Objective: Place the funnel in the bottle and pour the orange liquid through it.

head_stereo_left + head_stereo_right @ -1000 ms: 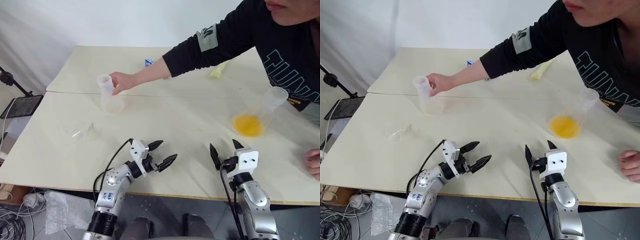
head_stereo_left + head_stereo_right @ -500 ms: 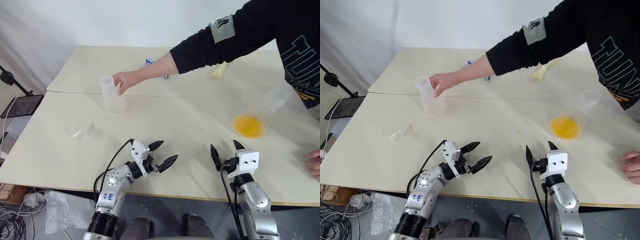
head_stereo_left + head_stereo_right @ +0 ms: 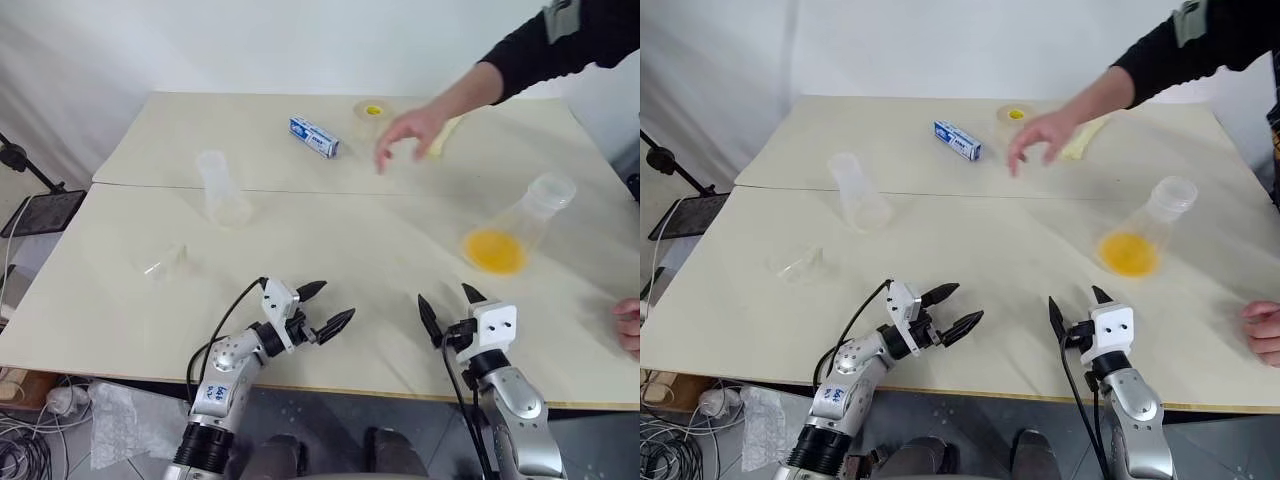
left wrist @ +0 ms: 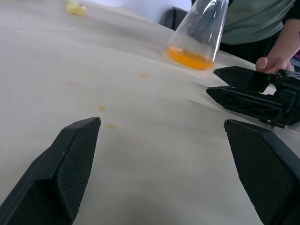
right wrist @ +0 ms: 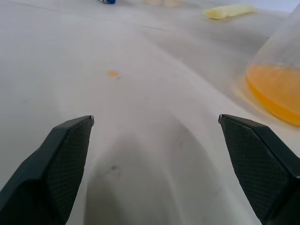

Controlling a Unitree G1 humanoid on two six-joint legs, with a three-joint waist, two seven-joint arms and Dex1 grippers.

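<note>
Far ahead-left of the open left tool (image 3: 322, 307), the funnel (image 3: 165, 262).

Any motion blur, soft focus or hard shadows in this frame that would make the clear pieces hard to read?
Left eye view: the person's hand is motion-smeared; the light is even, and the funnel and bottle are faint against the pale table. Right wrist view: near fingers are soft and the flask is cut by the edge. Left wrist view: the orange liquid reads clearly.

No legible text or labels.
</note>
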